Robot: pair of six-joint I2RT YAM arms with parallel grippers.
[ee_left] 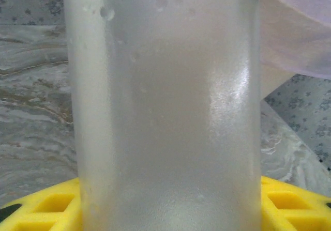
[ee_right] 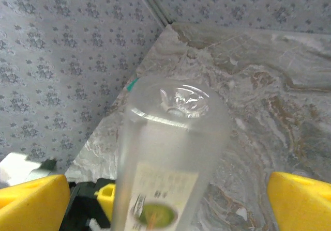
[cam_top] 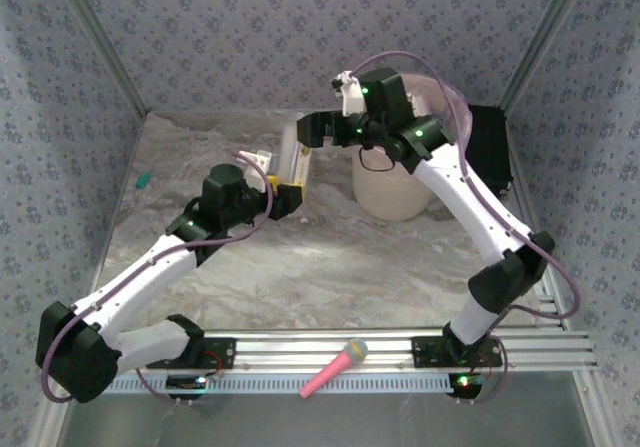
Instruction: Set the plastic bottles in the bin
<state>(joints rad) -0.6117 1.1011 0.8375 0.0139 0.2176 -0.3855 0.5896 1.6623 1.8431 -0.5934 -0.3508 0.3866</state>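
Observation:
A tall frosted plastic bottle (cam_top: 292, 152) with a pale label stands upright over the table, just left of the bin (cam_top: 395, 192), a cream bucket with a pink liner. My left gripper (cam_top: 293, 189) is shut on the bottle's lower part. In the left wrist view the bottle (ee_left: 165, 107) spans the space between the yellow fingers (ee_left: 46, 208). My right gripper (cam_top: 305, 129) is at the bottle's top. Its yellow fingers (ee_right: 302, 200) stand wide open, clear of the bottle (ee_right: 170, 158) on both sides. Other bottles are out of view.
A black box (cam_top: 490, 147) sits right of the bin. A small teal object (cam_top: 143, 180) lies by the left wall. A pink toy microphone (cam_top: 335, 367) rests on the front rail. The bin's cream wall (ee_left: 274, 71) is close on the left gripper's right.

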